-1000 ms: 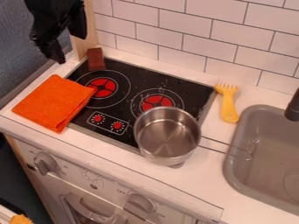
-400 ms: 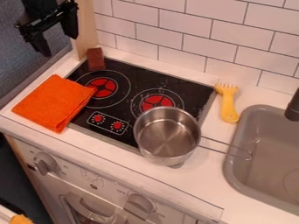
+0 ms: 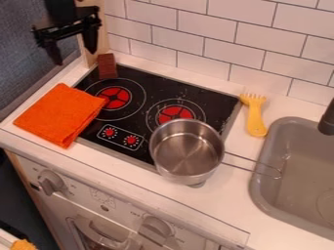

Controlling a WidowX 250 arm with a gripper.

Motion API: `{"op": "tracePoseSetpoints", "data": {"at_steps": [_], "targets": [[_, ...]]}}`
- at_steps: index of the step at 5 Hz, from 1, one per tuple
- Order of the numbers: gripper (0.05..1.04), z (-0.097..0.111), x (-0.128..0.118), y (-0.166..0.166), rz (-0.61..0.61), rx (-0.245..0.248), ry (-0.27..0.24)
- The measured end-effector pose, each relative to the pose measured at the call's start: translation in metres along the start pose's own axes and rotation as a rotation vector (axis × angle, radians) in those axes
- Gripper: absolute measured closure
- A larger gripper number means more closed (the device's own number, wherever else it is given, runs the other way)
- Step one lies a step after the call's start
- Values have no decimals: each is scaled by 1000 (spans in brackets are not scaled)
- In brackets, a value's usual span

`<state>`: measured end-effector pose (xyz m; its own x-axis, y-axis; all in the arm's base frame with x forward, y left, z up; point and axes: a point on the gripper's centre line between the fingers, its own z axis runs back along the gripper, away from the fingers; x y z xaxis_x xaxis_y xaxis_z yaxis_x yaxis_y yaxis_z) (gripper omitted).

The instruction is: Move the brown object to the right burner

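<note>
A wall of white tiles [image 3: 261,29] rises behind the white counter [image 3: 221,207], and below the counter's front edge is the pale toy oven front [image 3: 98,202] with its two large knobs. Set into the counter is the black cooktop [image 3: 155,88]; to its right, the grey sink [image 3: 269,207] runs off the edge of the view, the dark tip of a faucet [image 3: 328,119] above it. A metal saucepan [image 3: 186,149] sits at the cooktop's front right, overlapping the front edge and partly covering the outer ring of the right burner [image 3: 175,113], while its wire handle reaches over the sink's rim. The folded orange cloth [image 3: 58,114] lies across the cooktop's left edge, partly on the counter, one corner by the left burner [image 3: 115,98]. At the upper left, above the counter's back left corner and in front of a wooden post [image 3: 102,44], the black gripper [image 3: 75,57] hangs with its two fingers pointing down and spread wide, nothing between them. A yellow toy fork [image 3: 255,117] lies on the counter between the cooktop and the sink, tines toward the wall. The brown block [image 3: 107,66], a small rectangular piece, is at the cooktop's back edge near its left corner, behind the left burner and well apart from the right one. Smallest are the two red printed dials [image 3: 120,136] near the cooktop's front edge, between the cloth and the saucepan.
</note>
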<state>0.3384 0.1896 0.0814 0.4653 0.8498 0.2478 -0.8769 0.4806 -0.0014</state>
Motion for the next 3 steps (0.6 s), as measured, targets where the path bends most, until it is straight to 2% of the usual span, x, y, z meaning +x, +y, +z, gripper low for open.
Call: {"op": "tracePoseSetpoints", "data": {"at_steps": [2,3], "targets": [[82,-23,6,-18,-135,-5,-41],[82,-29,5,-26,-146,-17,-42]]}}
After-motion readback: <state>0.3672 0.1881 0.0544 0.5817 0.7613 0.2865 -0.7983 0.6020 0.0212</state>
